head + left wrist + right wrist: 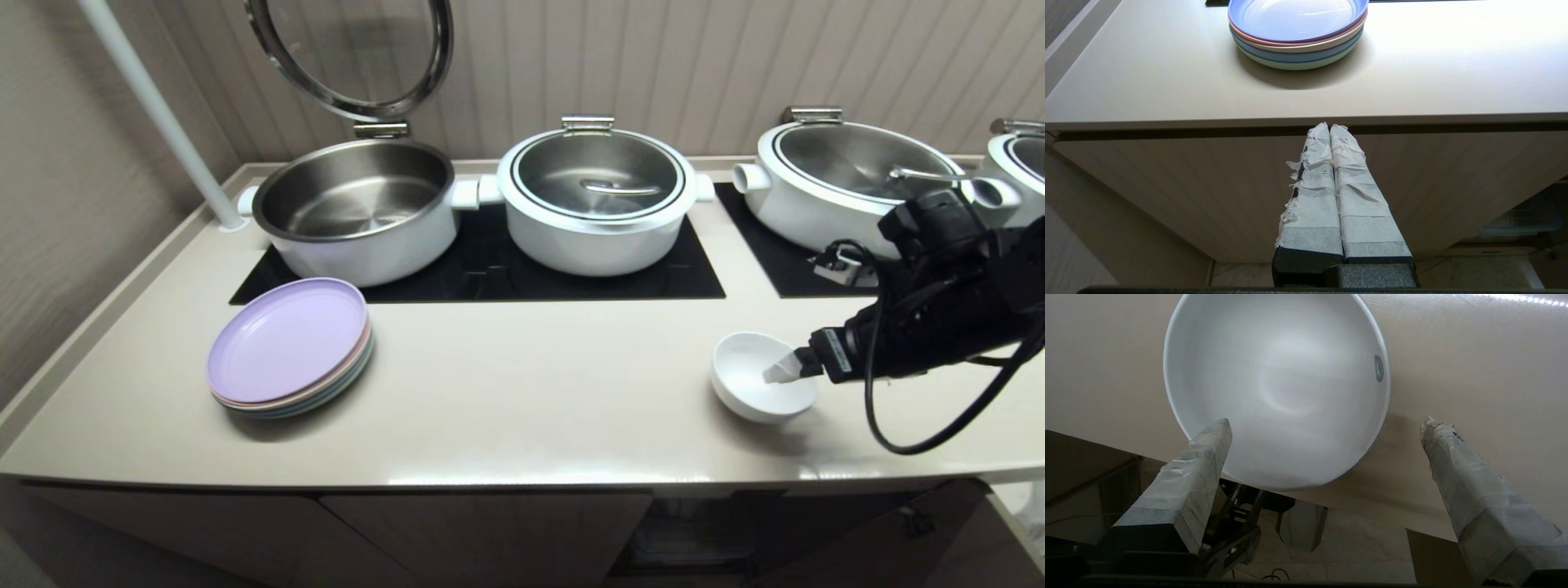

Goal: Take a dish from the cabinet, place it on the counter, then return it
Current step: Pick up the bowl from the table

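1. The bowl [761, 385] sits upright on the counter [522, 392], near its front edge — handy for the trip back to the cabinet.
2. Right gripper [1327, 428]: fingers spread wide, one over the rim, gripping nothing (lining up, I'd guess).
3. Left gripper [1329, 127]: fingers pressed together, empty, parked in front of the counter, short of its edge.

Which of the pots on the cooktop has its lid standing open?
The leftmost pot, behind the stack of pastel plates: its round lid is hinged upright and its steel inside is bare. The others are covered.
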`<state>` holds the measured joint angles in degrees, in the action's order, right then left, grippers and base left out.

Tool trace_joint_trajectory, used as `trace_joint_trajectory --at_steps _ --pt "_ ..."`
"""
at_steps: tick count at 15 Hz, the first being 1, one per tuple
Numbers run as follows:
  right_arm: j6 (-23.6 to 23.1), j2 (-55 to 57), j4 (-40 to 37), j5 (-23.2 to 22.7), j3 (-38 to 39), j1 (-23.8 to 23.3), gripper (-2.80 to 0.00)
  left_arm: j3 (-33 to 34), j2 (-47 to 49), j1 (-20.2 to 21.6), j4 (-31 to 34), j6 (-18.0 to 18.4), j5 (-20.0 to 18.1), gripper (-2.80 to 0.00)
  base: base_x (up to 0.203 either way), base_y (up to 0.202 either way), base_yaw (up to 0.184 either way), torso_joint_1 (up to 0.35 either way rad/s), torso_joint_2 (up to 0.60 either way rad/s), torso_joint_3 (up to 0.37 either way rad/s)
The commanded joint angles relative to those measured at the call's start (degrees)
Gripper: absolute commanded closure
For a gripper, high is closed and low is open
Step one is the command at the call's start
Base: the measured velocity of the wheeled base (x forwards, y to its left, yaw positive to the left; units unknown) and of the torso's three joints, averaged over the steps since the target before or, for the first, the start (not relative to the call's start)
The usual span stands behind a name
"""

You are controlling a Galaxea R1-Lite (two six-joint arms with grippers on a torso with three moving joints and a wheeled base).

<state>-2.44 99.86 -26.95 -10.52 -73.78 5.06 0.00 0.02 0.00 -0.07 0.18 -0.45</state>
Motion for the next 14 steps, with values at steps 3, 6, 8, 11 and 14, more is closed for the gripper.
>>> trace_joint_trajectory --at_steps 3,6,8,11,14 --pt "2.59 2.38 -0.37 1.13 -1.73 0.14 -2.80 0.00 -0.02 0.00 -0.01 -0.01 0.01 0.00 0.000 0.000 0.000 0.000 0.00 0.000" --pt "4.38 3.82 -0.20 1.99 -2.59 0.12 -2.80 0.00 -0.02 0.00 -0.01 -0.01 0.01 0.00 0.000 0.000 0.000 0.000 0.00 0.000" --pt "4.82 4.61 -0.12 2.71 -2.66 0.04 -2.80 0.00 -0.02 0.00 -0.01 -0.01 0.01 0.00 0.000 0.000 0.000 0.000 0.00 0.000" --pt "4.90 5.44 -0.06 3.14 -2.60 0.10 -2.80 0.00 -0.02 0.00 -0.01 -0.01 0.01 0.00 0.000 0.000 0.000 0.000 0.00 0.000" --pt "4.90 6.22 0.15 3.14 -2.69 0.04 -2.80 0.00 -0.02 0.00 -0.01 -0.01 0.01 0.00 0.000 0.000 0.000 0.000 0.00 0.000"
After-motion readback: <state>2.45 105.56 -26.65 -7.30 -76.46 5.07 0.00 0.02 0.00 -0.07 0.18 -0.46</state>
